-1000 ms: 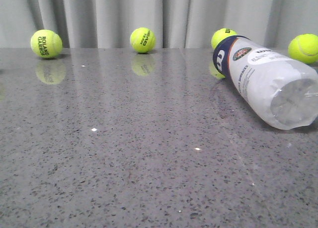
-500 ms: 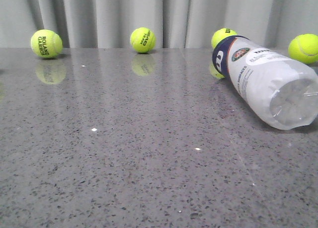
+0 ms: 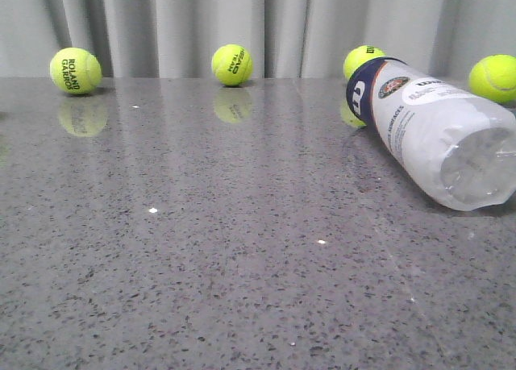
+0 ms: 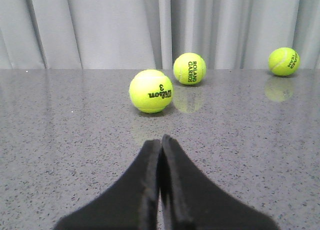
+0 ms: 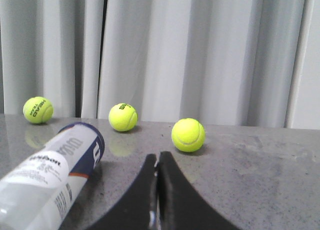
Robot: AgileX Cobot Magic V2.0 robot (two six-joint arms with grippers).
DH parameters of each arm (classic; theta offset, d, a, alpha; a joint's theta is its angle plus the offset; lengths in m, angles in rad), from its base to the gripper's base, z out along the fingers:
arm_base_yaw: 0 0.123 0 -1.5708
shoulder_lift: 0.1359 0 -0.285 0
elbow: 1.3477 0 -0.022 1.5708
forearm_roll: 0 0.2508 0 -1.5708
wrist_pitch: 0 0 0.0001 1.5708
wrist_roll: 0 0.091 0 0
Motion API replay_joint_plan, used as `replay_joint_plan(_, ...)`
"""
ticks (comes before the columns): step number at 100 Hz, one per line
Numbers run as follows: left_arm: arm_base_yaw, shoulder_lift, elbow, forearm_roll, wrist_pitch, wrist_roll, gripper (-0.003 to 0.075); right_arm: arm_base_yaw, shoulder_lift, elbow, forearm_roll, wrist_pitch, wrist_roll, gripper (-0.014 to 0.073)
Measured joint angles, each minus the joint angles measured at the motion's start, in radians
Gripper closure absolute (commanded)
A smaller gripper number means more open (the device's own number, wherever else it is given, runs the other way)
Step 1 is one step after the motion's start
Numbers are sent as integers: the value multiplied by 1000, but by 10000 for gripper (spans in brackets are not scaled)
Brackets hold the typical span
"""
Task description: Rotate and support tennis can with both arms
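Note:
The tennis can (image 3: 435,136) lies on its side at the right of the grey table, navy end with white W toward the back, clear end toward the front. It also shows in the right wrist view (image 5: 50,177). My right gripper (image 5: 158,157) is shut and empty, well above the table and apart from the can. My left gripper (image 4: 160,142) is shut and empty, a short way in front of a Wilson tennis ball (image 4: 150,91). Neither gripper shows in the front view.
Several yellow-green tennis balls stand along the back edge by the grey curtain: one far left (image 3: 75,71), one middle (image 3: 231,64), one behind the can (image 3: 361,61), one far right (image 3: 493,78). The table (image 3: 201,249) is speckled grey stone.
The can has rolled slightly about its own axis, so its label has shifted round. The balls have stayed where they were.

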Motion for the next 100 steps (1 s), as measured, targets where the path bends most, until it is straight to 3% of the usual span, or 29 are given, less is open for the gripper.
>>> replay_joint_plan(21, 0, 0, 0, 0, 0, 0, 740, 0, 40, -173, 0, 214, 7, 652)
replay_joint_plan(43, 0, 0, 0, 0, 0, 0, 740, 0, 244, -376, 0, 443, 8, 620)
replay_joint_plan(55, 0, 0, 0, 0, 0, 0, 740, 0, 368, -457, 0, 497, 8, 459)
replay_joint_plan(77, 0, 0, 0, 0, 0, 0, 740, 0, 542, -540, 0, 513, 8, -73)
replay_joint_plan(100, 0, 0, 0, 0, 0, 0, 740, 0, 588, -545, 0, 461, 8, 0)
